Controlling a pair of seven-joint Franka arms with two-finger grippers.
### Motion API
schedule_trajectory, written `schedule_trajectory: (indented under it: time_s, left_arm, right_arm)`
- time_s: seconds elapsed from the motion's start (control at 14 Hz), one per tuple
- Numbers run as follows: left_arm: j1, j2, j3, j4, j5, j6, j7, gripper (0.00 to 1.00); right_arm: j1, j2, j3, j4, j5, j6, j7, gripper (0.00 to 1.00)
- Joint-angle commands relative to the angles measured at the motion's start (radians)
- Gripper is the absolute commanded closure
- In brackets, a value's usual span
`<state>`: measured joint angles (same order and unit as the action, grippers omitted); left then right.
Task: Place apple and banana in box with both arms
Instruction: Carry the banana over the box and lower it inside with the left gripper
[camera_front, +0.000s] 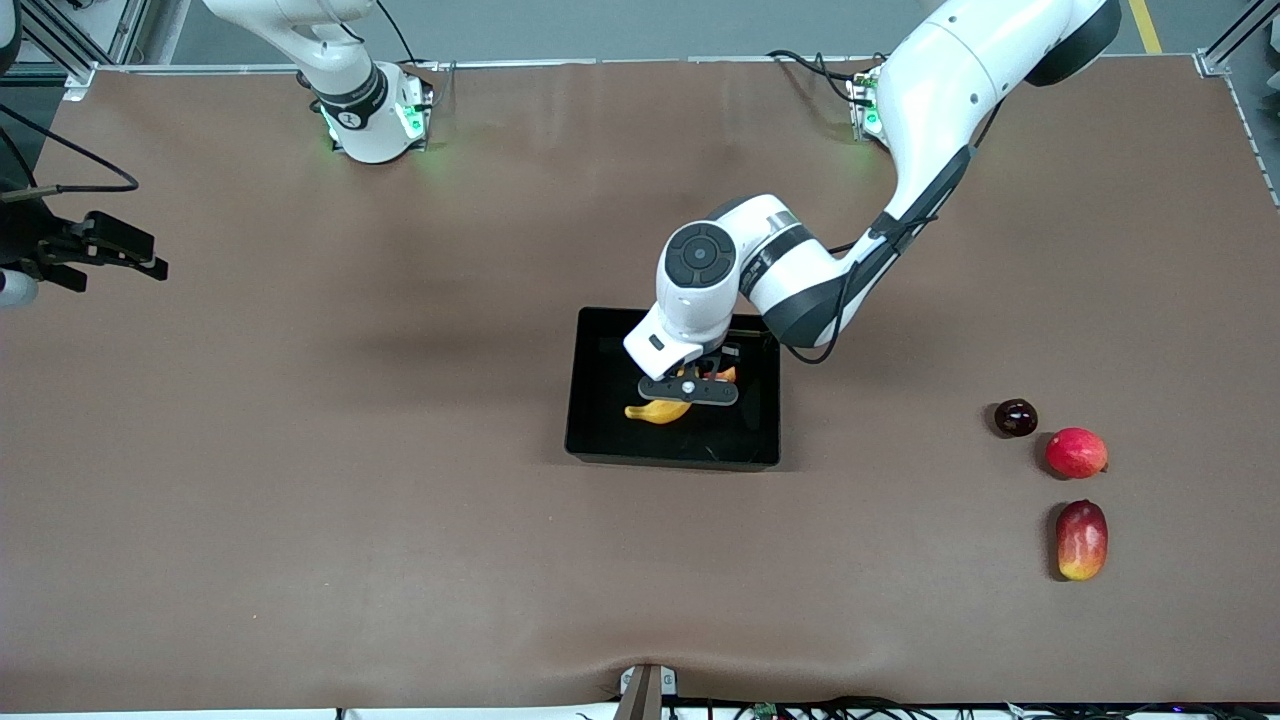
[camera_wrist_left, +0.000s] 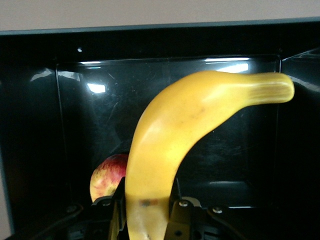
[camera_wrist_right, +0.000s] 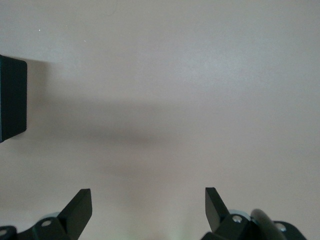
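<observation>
The left gripper (camera_front: 690, 384) was above the box (camera_front: 590, 400), which sat near the middle of the desk (camera_front: 400, 520). Its fingers (camera_wrist_left: 182, 212) were clenched on the banana (camera_wrist_left: 175, 150), gripping it near one end; the rest of the fruit curved out over the glossy black floor of the box, with its stem end pointing toward one side wall. From the front camera the banana's yellow body (camera_front: 657, 412) showed just under the gripper, toward the right arm's end of the box.

The apple (camera_wrist_left: 107, 177) already lay in the box, just beside the held banana and close to the fingers; whether the two fruits touched could not be told.

The right gripper (camera_wrist_right: 148, 207) waited over bare desk at the right arm's end, well apart from the box, its fingers released and spread wide with nothing between them.

Three other fruits lay toward the left arm's end of the desk: a small dark round fruit (camera_front: 1015, 417), a pink-red round fruit (camera_front: 1076, 452) just beside it and nearer the front camera, and a red-yellow mango (camera_front: 1082, 540) nearer still.
</observation>
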<state>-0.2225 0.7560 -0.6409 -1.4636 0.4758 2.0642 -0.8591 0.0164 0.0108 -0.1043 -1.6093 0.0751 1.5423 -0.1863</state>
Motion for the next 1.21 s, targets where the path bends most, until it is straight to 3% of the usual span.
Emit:
schedule_trajectory:
  time_s: [0.0, 0.43, 0.86, 0.93, 1.0, 1.07, 1.14]
  left_arm:
    - [-0.017, 0.032, 0.007, 0.031, 0.004, 0.045, -0.011, 1.0]
    - [-0.023, 0.126, 0.01, 0.029, 0.009, 0.174, -0.054, 1.0]
    - [-0.187, 0.152, 0.217, 0.031, 0.0, 0.243, -0.086, 1.0]
    - [-0.189, 0.154, 0.222, 0.031, 0.004, 0.243, -0.077, 0.94]
    - [-0.186, 0.148, 0.222, 0.029, 0.012, 0.241, -0.071, 0.87]
    - [-0.184, 0.144, 0.222, 0.031, 0.012, 0.241, -0.066, 0.58]
    - [-0.184, 0.135, 0.222, 0.031, 0.015, 0.238, -0.066, 0.01]
  right_arm:
    - [0.0, -0.006, -0.003, -0.006, 0.015, 0.01, -0.01, 0.0]
    - [0.004, -0.008, -0.003, -0.006, 0.017, 0.007, -0.01, 0.0]
    - [0.004, -0.006, -0.003, -0.006, 0.017, 0.009, -0.01, 0.0]
    - [0.001, -0.005, -0.003, -0.006, 0.017, 0.015, -0.01, 0.0]
    - [0.002, -0.005, -0.003, -0.006, 0.017, 0.016, -0.01, 0.0]
    - [0.005, -0.005, -0.003, -0.006, 0.017, 0.016, -0.01, 0.0]
    - [0.007, -0.005, -0.003, -0.008, 0.017, 0.016, -0.01, 0.0]
